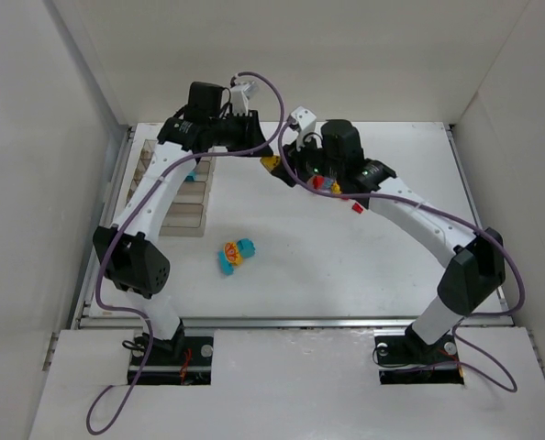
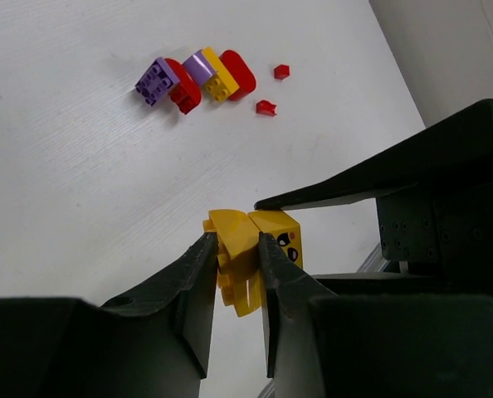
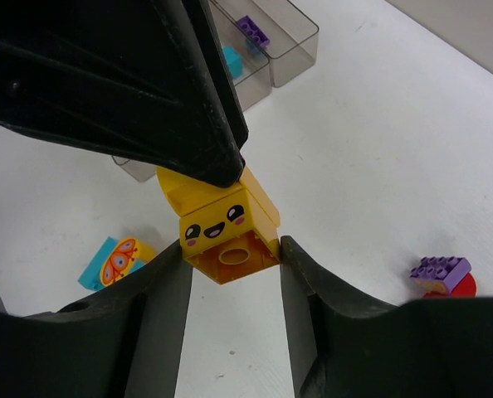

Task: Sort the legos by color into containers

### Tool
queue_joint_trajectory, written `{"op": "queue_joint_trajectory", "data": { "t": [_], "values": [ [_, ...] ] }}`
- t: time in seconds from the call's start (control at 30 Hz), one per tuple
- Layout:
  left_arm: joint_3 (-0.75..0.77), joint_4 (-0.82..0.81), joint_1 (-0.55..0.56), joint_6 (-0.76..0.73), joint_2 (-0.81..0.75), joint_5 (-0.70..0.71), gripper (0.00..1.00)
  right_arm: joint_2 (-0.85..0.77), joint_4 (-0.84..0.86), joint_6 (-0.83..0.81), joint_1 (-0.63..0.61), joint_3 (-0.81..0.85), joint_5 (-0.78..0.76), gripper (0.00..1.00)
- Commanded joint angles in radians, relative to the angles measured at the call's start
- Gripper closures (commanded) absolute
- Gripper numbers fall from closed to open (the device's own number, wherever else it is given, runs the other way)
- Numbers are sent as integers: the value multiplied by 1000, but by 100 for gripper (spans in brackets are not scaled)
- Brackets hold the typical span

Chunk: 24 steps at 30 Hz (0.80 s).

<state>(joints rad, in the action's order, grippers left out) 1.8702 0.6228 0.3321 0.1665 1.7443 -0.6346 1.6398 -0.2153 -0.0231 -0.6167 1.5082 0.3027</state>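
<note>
Yellow two-brick pair gripped from both sides: judged to be the pulling-apart step before binning.

Top view: the pair hangs between both arms at far centre, right of the smoky, four-compartment tray; a cyan-and-orange cluster lies nearer, well apart. Left wrist: the left gripper is clamped on the glossy curved brick, which joins the squarer face brick; a purple-red-yellow cluster lies beyond. Right wrist: the right gripper pinches the face brick's smooth sides, its hollow underside tube showing; a purple brick and a cyan brick sit in separate tray compartments. The next move probably calls for a firm opposed pull or twist, as hard, slick plastic can slip.
</note>
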Motion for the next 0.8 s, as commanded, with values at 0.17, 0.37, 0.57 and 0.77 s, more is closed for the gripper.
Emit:
{"op": "queue_joint_trajectory", "data": {
  "t": [0.17,0.37,0.57,0.77],
  "values": [
    [-97,32,-106,-110,6,268,100,-162,42,20,55,-115,-27,100],
    [-149,32,-107,-131,6,259,100,-163,42,29,55,-125,-16,100],
    [-176,-3,-168,-160,-28,450,100,-153,42,49,55,-125,-5,100],
    [-253,-60,-269,-180,-69,588,100,-135,42,68,55,-125,6,100]
  ]
}}
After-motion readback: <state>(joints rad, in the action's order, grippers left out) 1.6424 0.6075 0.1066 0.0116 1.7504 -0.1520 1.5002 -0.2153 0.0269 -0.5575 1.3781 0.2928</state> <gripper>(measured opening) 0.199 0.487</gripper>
